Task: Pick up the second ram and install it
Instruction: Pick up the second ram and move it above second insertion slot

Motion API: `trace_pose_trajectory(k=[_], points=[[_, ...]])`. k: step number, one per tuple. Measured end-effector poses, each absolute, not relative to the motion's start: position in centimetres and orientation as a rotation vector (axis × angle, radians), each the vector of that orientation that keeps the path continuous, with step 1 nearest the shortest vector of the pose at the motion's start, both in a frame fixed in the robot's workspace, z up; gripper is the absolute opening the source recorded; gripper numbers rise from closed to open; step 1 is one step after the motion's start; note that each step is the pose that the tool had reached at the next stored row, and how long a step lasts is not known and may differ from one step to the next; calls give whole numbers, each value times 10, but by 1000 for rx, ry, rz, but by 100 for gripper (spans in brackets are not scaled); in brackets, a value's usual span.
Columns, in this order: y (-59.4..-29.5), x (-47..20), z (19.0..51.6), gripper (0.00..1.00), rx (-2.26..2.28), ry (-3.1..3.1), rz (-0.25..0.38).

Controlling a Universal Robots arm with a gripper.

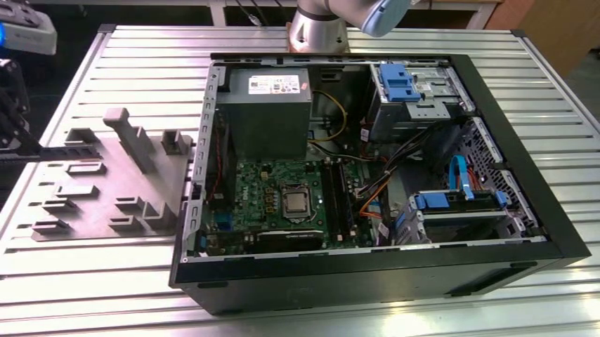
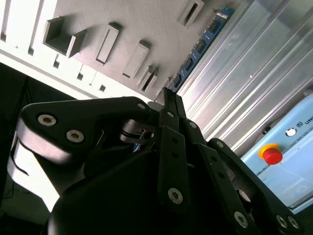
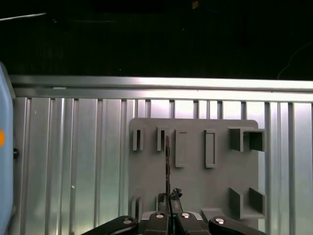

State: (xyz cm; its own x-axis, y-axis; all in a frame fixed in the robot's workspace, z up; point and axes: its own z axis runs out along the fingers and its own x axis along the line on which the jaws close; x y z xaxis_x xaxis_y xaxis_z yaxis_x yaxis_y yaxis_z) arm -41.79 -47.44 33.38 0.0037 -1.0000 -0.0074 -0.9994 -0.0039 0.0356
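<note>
The gripper, jaws clamped on the second ram, hangs above the grey slotted tray near the counter edge.

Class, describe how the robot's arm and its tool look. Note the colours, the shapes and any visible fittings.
In the exterior view the arm is a silver-grey metal tube with a light blue rounded joint cap. In the second wrist view the tool is matt black. It is built of flat linkage bars that taper to two slim fingers, with round silver screw heads at the pivots.
</note>
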Motion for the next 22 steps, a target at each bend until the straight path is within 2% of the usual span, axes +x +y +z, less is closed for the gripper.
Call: trace_pose_trajectory(k=[22], points=[[-472, -418, 420, 12, 2216, -2208, -37]])
